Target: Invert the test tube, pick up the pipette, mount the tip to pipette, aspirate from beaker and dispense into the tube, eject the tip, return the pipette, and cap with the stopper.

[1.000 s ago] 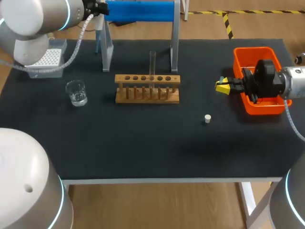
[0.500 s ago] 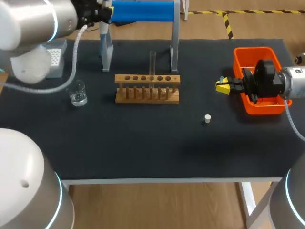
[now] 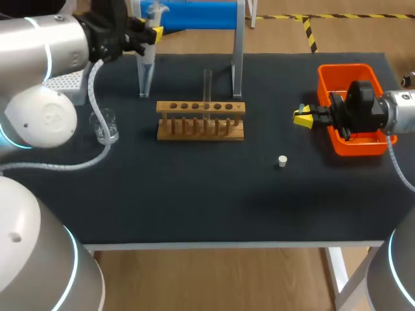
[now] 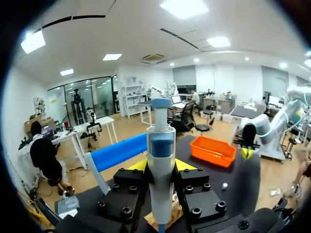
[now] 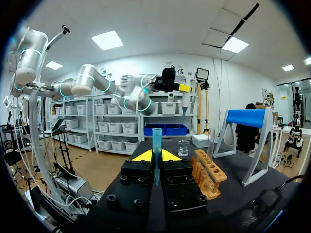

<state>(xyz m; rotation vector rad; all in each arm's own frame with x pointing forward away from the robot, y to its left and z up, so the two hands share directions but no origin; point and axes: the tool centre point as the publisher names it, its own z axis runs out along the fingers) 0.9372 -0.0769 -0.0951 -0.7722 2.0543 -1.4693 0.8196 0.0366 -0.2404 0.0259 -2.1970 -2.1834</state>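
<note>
My left gripper (image 3: 150, 32) is at the back left of the table, in front of the blue stand (image 3: 194, 15), shut on the blue and white pipette (image 3: 155, 11). In the left wrist view the pipette (image 4: 160, 155) stands upright between the fingers. My right gripper (image 3: 302, 117) hangs beside the orange bin (image 3: 350, 72), shut on a small blue pipette tip (image 5: 156, 141). The clear test tube (image 3: 207, 84) stands upright in the wooden rack (image 3: 201, 120). The beaker (image 3: 104, 126) sits left of the rack. The white stopper (image 3: 282, 161) lies on the mat.
A tip box (image 3: 65, 81) at the back left is partly hidden by my left arm. The stand's legs (image 3: 237, 65) rise just behind the rack. The black mat (image 3: 194, 194) lies bare toward the front edge.
My left arm has swung right and forward, carrying the pipette away from the blue stand. The right arm has not moved.
</note>
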